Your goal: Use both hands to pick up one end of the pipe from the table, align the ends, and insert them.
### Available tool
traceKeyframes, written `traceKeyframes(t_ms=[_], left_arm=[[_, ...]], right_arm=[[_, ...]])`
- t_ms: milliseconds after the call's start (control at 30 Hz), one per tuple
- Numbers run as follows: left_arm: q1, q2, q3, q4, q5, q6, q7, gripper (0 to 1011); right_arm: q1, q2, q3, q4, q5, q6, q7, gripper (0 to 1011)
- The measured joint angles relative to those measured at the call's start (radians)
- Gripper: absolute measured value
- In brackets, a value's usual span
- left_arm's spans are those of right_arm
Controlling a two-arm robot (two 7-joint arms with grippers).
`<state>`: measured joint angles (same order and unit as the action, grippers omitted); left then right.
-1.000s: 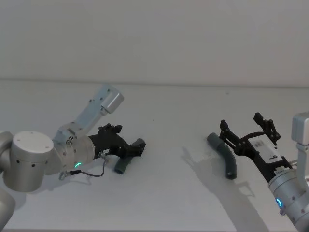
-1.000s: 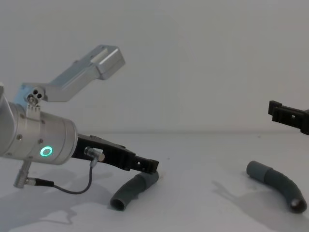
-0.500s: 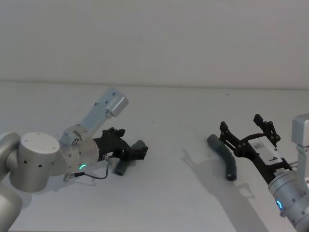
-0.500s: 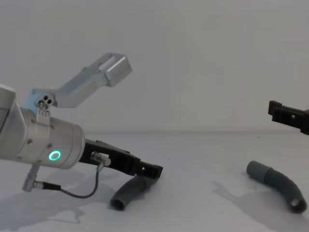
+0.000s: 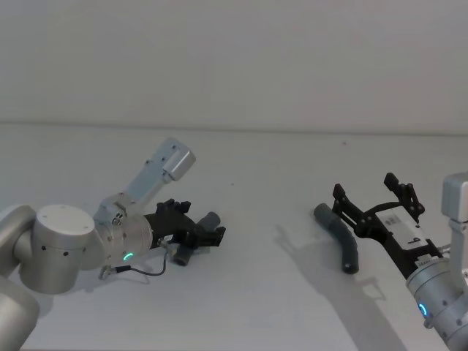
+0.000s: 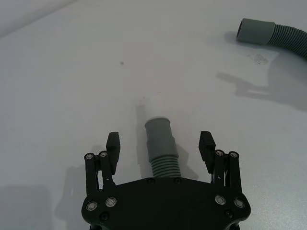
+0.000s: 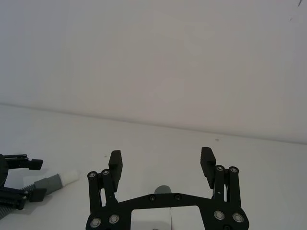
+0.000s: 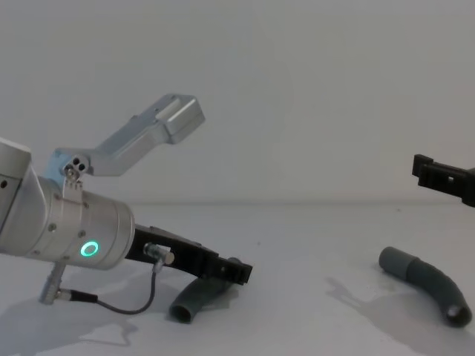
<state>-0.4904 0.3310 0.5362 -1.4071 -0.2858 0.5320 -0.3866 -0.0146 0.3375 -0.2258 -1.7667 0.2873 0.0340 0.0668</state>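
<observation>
Bare bench [image 5: 256,300] is seen between the two hoses, wide enough for a gripper to be passed through. The left hose [image 8: 194,298] is straddled by the left gripper [image 6: 160,143]. Its fingers [image 6: 113,146] are spread and a gap is kept on each side of the cuff. Past the white tip the bench is unblocked up to the right hose [image 5: 344,241], well apart. The right gripper [image 7: 161,160] is held spread over the right hose, with nothing in between. Approach from above the left hose is partly blocked by the silver bracket [image 8: 174,117].
</observation>
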Motion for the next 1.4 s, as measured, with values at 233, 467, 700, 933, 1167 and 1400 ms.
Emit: traceKeyframes(t_ms=[233, 467, 700, 933, 1167, 1400], left_arm=[[0.001, -0.011, -0.005, 0.014, 0.000, 0.003, -0.002, 1001], [-0.001, -0.023, -0.012, 0.029, 0.000, 0.009, -0.005, 1002], [-0.008, -0.032, -0.018, 0.042, -0.001, 0.025, -0.010, 1001], [-0.019, -0.038, -0.019, 0.054, -0.007, 0.050, -0.018, 1001], [-0.032, -0.042, -0.015, 0.064, -0.012, 0.071, -0.023, 1002], [-0.041, -0.046, -0.011, 0.071, -0.017, 0.089, -0.027, 986]], right_arm=[[0.000, 0.000, 0.000, 0.000, 0.000, 0.000, 0.000, 1001], [0.000, 0.000, 0.000, 0.000, 0.000, 0.000, 0.000, 1001], [0.000, 0.000, 0.000, 0.000, 0.000, 0.000, 0.000, 1001], [0.000, 0.000, 0.000, 0.000, 0.000, 0.000, 0.000, 1001], [0.000, 0.000, 0.000, 0.000, 0.000, 0.000, 0.000, 1001], [0.000, 0.000, 0.000, 0.000, 0.000, 0.000, 0.000, 1001]])
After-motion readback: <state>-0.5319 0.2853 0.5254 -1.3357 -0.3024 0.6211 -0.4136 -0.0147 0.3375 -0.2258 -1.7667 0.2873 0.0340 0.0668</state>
